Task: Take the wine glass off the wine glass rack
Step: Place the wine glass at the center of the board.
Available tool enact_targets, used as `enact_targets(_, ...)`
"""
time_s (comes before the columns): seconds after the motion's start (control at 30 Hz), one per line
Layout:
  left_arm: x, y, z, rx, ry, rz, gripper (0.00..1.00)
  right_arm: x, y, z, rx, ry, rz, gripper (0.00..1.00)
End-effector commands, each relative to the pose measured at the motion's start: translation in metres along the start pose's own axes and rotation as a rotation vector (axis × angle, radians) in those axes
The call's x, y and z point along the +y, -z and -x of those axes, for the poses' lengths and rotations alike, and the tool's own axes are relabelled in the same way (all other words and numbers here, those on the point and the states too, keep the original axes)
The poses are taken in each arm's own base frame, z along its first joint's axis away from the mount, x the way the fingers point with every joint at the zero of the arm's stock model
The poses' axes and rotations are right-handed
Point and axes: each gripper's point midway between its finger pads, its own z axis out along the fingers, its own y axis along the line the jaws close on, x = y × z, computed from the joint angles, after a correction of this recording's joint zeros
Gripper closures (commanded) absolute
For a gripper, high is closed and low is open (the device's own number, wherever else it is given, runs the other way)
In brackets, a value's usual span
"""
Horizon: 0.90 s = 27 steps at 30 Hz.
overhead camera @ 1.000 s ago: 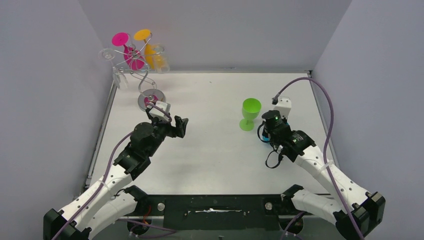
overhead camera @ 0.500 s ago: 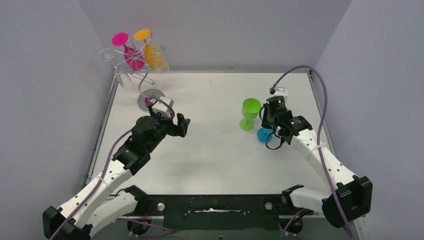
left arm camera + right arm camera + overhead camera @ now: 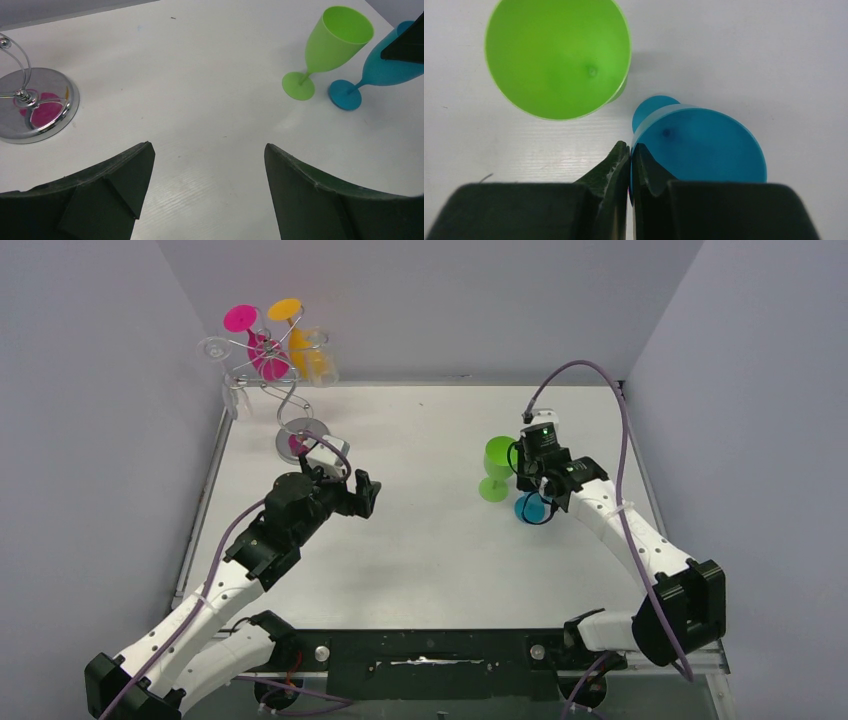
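Top external: wine glass rack (image 3: 262,390) stands on the counter (image 3: 430,550), far-left corner, wine glasses (image 3: 268,360) hanging stems-up. Empty, wide-open left gripper (image 3: 349,473) is nearer, just right of its base. Right gripper (image 3: 630,150) pinches the blue wine glass (image 3: 704,150) rim.

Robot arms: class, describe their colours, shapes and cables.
The left arm and right arm have white shells, black joints and a purple cable alongside. The left pincer and right pincer have dark wedge-shaped fingers. A green light glows on the right wrist.
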Motion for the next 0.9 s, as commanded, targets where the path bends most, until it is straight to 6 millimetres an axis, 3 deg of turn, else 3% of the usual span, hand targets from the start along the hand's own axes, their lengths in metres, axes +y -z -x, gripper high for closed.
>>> enact_targets(0.0,-0.008,0.009,0.033,-0.073,0.006,-0.031,0.19,0.007,0.002,0.032,-0.082,-0.002,0.026,0.99)
enact_targets(0.43,-0.007,0.013,0.026,-0.048,0.014,-0.027,0.19,0.009,-0.006,0.045,-0.097,-0.007,0.022,0.93)
enact_targets(0.87,-0.008,0.011,0.024,-0.03,0.007,-0.034,0.19,0.008,-0.015,0.038,-0.061,0.016,0.007,0.91)
